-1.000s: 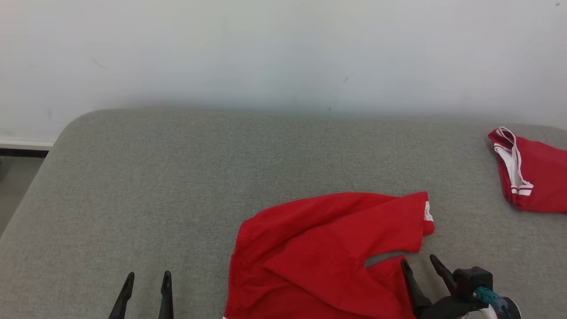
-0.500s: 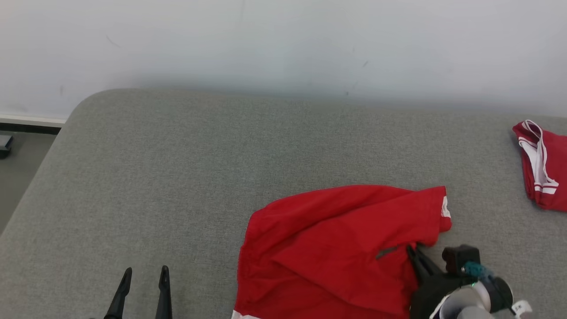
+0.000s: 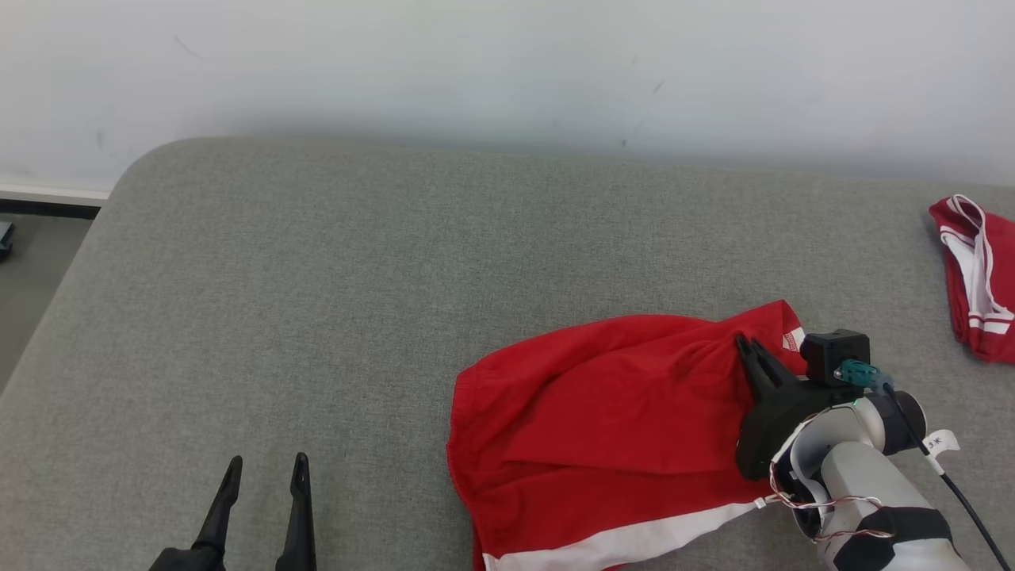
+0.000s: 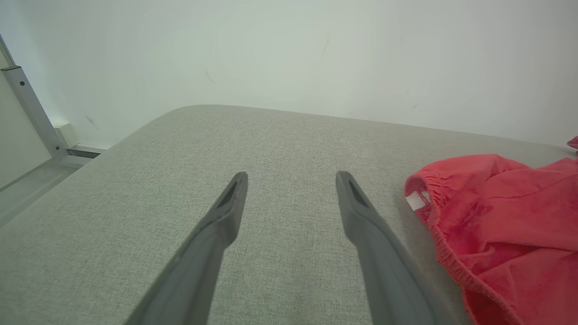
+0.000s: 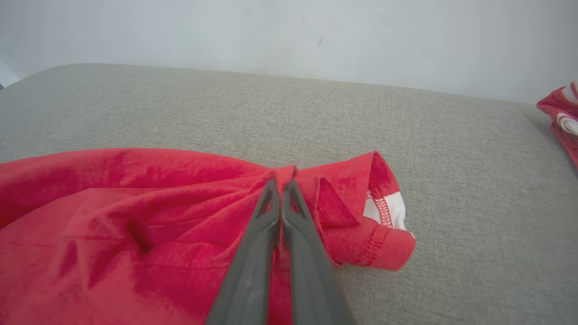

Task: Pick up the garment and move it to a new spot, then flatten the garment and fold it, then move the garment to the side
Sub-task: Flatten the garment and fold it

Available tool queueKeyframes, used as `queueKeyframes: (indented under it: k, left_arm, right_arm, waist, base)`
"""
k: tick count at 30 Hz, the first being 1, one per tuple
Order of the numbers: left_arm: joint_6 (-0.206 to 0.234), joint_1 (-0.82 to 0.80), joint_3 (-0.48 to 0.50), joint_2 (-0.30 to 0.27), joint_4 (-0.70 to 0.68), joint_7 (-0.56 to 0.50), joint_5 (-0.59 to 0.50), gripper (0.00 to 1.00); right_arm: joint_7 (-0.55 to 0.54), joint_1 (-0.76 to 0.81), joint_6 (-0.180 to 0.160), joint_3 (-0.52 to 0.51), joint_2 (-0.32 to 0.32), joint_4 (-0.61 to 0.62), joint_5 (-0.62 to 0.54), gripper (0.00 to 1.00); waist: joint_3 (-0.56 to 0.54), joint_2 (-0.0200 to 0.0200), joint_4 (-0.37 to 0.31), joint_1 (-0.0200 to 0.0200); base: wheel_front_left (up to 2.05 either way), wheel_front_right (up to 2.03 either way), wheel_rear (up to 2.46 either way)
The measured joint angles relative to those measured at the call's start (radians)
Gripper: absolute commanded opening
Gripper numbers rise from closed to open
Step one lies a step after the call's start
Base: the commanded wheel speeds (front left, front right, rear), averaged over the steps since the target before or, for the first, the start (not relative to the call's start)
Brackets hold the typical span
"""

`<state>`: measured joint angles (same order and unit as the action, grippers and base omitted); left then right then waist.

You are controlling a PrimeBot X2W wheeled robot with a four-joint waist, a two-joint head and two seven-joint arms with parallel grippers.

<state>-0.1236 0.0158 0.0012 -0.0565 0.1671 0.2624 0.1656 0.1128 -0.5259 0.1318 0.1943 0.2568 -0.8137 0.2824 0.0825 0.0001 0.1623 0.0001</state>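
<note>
R gripper [image 3: 748, 343] is pressed together on a bunch of the garment [image 3: 618, 428] near its far-right hem, prob. to lift + relocate it. Garment lies crumpled on pad [image 3: 357, 277], front-right. L gripper [image 3: 266, 464] is spread, idle over bare pad.

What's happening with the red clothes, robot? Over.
Right gripper: jaws shut on red garment, edge bunched. Left gripper: jaws open, empty. Red bundle far right, well apart.
</note>
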Motion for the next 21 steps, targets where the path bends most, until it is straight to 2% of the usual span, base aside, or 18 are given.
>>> queueKeyframes:
  k: [1, 2, 11, 16, 21]
  left_arm:
    - [0.000, -0.001, -0.001, 0.001, 0.002, 0.000, 0.000, 1.00]
    - [0.000, -0.001, -0.001, 0.001, 0.003, 0.000, -0.001, 1.00]
    - [-0.001, 0.005, 0.024, 0.003, -0.002, 0.000, -0.005, 1.00]
    - [-0.001, 0.016, 0.039, 0.004, -0.017, 0.000, -0.014, 1.00]
    - [-0.001, 0.029, 0.054, 0.005, -0.041, 0.000, -0.016, 1.00]
  right_arm:
    - [0.001, -0.008, 0.000, 0.004, 0.000, -0.015, -0.001, 0.52]
    - [0.005, -0.014, 0.000, 0.009, 0.000, -0.026, -0.001, 1.00]
    - [0.112, -0.006, 0.000, 0.034, 0.011, -0.030, 0.022, 1.00]
    - [0.139, 0.074, 0.000, 0.028, 0.038, 0.053, 0.044, 1.00]
    - [0.144, 0.232, 0.000, -0.009, 0.064, 0.171, 0.051, 1.00]
  waist:
    - [0.002, 0.0000, 0.002, 0.0000]
    - [0.003, 0.0000, 0.003, -0.0001]
    - [-0.014, 0.0000, -0.024, -0.0001]
    - [-0.028, 0.0000, -0.049, -0.0001]
    - [-0.037, 0.0000, -0.080, -0.0001]
  base:
    - [0.00, 0.00, 0.00]
    - [0.00, 0.00, 0.00]
    - [0.00, 0.00, 0.00]
    - [0.00, 0.00, 0.00]
    - [0.00, 0.00, 0.00]
